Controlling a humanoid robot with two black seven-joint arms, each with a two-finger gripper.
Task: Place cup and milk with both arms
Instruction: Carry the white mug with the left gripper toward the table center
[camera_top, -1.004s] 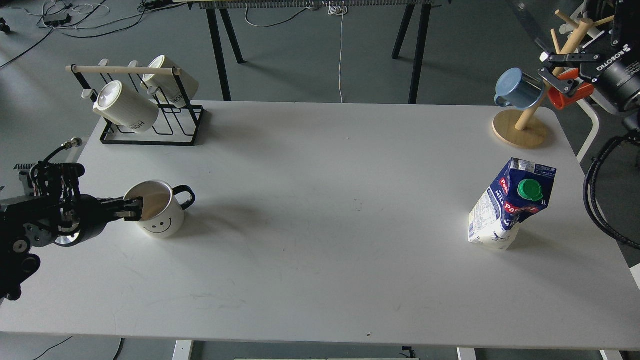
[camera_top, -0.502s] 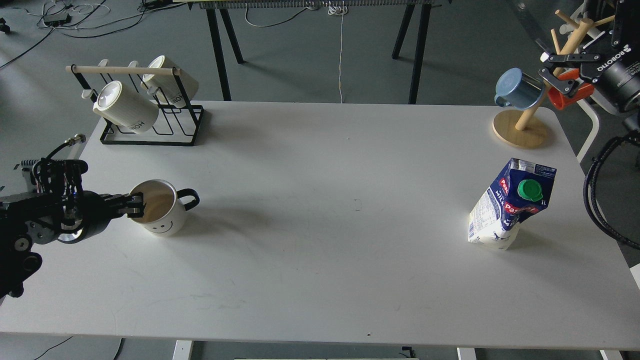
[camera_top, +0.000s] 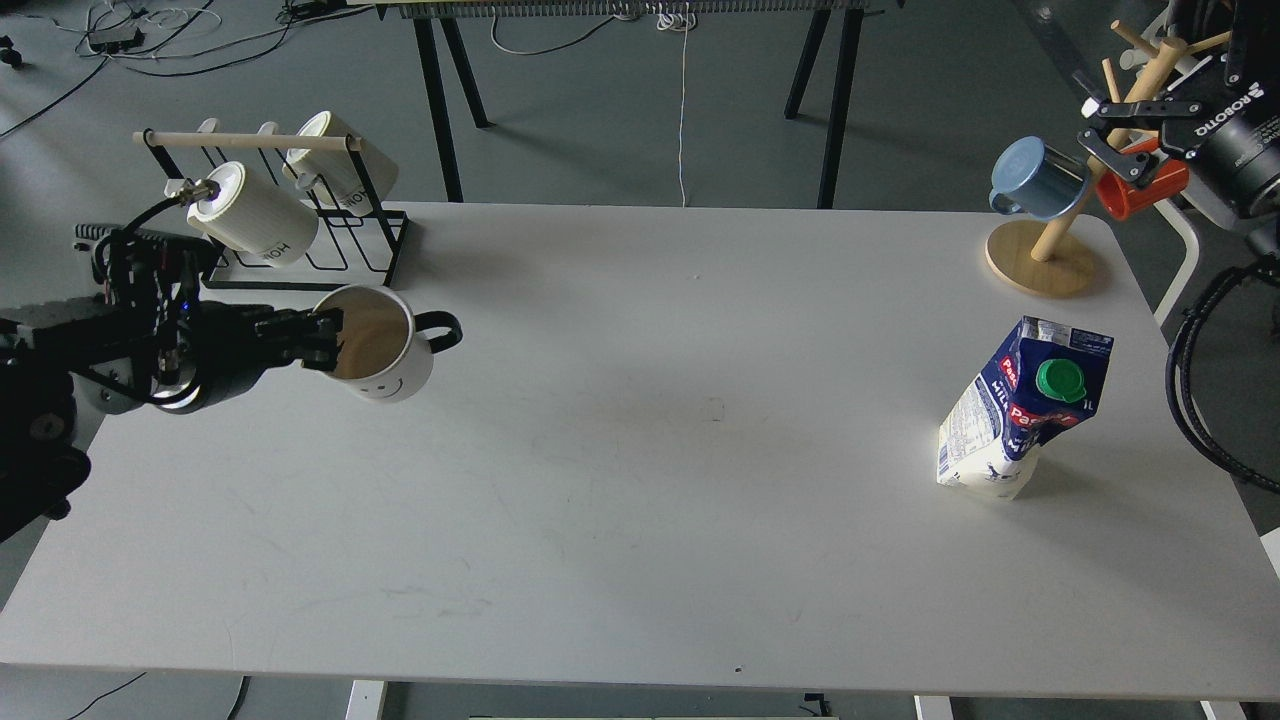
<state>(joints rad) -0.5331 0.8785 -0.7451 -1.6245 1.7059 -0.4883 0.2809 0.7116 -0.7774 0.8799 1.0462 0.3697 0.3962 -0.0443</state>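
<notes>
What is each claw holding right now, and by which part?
Left claw grips the smiley mug by its rim, opposite the handle. Right claw holds nothing.

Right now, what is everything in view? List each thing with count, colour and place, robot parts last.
Smiley mug: 1, white with black handle, held above the table's left side, tilted.
Milk carton: 1, blue and white with green cap, right side of table, standing upright.
Table: 1, white, fills the view.
Wire mug rack: 1, black with wooden bar, far left corner.
Rack mugs: 2, white, hung on the rack.
Mug tree: 1, wood, far right corner.
Blue cup: 1, on the tree.
Orange cup: 1, on the tree, behind the right gripper.
Left gripper: black, clamped on the smiley mug's rim.
Right gripper: black, open, by the tree.
</notes>
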